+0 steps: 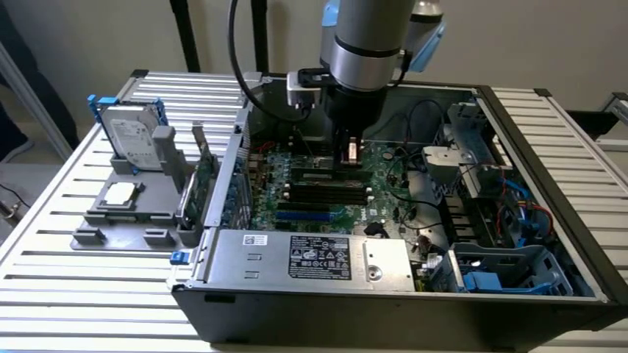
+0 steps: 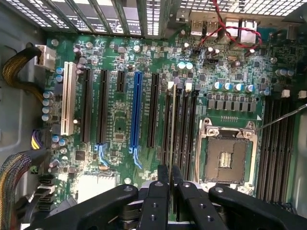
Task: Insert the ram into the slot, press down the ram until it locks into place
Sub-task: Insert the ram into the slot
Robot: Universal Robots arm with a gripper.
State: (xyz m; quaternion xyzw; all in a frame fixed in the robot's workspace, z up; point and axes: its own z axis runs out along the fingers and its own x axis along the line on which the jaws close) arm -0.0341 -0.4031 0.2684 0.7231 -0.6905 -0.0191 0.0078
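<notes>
While hanging down inside the open computer case, sits with the gripper low over the green motherboard. Holds the two black fingers very close together, with just a narrow gap. Pinches the ram in that gap, seen edge-on as one thin pale line. Lines the stick up along the slot, one of several long black ones lying side by side. Shows a small white clip at one end of the slot. Cannot tell if the ram is pushed all the way down or locked in. Finds those slots between the blue socket and the square silver processor socket. Out on the slatted table, off to the exterior view's left of the case, shows a grey holder with a hard drive standing in it.
</notes>
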